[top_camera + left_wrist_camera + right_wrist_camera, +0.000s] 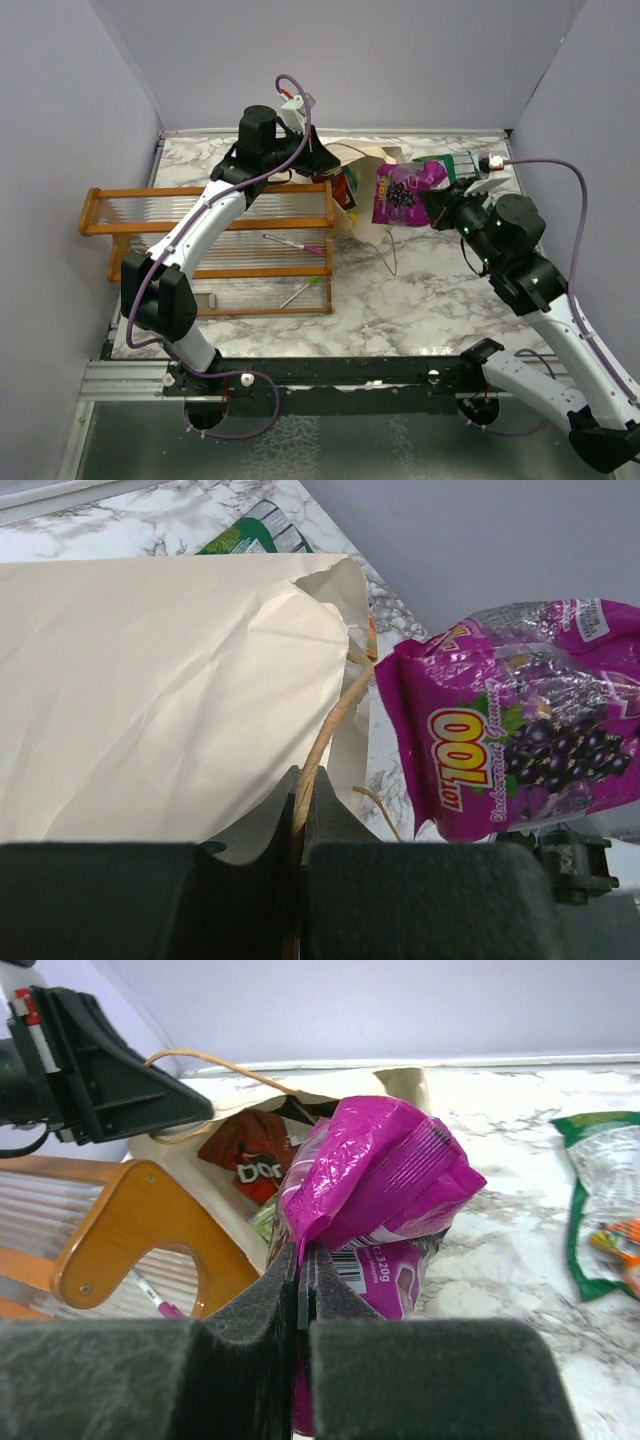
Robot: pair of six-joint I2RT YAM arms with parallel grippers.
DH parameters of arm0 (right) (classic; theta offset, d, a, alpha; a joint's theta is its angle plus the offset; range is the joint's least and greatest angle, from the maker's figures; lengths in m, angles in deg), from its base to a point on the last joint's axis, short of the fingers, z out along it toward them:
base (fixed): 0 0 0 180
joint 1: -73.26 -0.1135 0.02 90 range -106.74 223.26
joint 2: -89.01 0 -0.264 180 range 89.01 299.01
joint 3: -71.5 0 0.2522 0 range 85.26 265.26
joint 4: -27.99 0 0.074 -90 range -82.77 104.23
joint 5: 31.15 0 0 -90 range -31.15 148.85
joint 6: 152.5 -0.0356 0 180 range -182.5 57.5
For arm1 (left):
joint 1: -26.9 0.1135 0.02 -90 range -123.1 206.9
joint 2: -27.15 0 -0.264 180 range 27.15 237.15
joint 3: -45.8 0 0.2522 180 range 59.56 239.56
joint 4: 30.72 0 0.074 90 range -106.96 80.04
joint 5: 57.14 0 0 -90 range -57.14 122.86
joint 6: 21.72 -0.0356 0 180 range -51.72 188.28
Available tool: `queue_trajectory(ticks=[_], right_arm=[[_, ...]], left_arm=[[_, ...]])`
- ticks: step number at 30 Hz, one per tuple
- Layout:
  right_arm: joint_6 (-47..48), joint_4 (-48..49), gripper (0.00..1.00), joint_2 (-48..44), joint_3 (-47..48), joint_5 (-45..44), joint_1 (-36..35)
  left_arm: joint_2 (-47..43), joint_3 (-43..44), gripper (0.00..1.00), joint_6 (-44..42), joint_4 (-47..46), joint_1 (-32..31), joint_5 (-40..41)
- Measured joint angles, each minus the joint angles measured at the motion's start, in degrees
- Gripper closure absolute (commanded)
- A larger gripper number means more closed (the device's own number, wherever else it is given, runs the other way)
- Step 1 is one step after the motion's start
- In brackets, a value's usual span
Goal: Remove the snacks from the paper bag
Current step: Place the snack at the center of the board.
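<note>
marble surface [420, 300] is viewed from above, with orange rack [200, 192] set at its 9 o'clock. paper bag [150, 690] is found at 12 o'clock, just beside the rack, mouth turned toward 6 o'clock. magenta packet [405, 190] is held off the surface at the bag's 3 o'clock, pinched in the clenched right hand [300, 1280]. red packet [255, 1155] is seen inside the bag's mouth. green packet [600, 1200] is laid on the surface near 3 o'clock of the magenta one. twine handle [330, 730] is clamped in the clenched left hand [300, 820].
</note>
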Motion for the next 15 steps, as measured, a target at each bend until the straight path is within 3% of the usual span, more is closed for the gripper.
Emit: queue_trajectory(ticks=[4,11,15], right_arm=[[-0.09,-3.26,0.99,-3.50,-0.04,-6.49,-0.22],[-2.69,-3.78,0.99,-12.59,-6.60,-27.71,-0.26],[-4.85,-3.37,0.99,-11.74,-9.18,-39.15,-0.15]], left_arm=[[0.00,0.00,1.00,0.00,0.02,0.00,-0.02],[0.00,0.00,1.00,-0.02,0.02,0.00,0.00],[0.00,0.00,1.00,-0.02,0.04,0.00,0.00]])
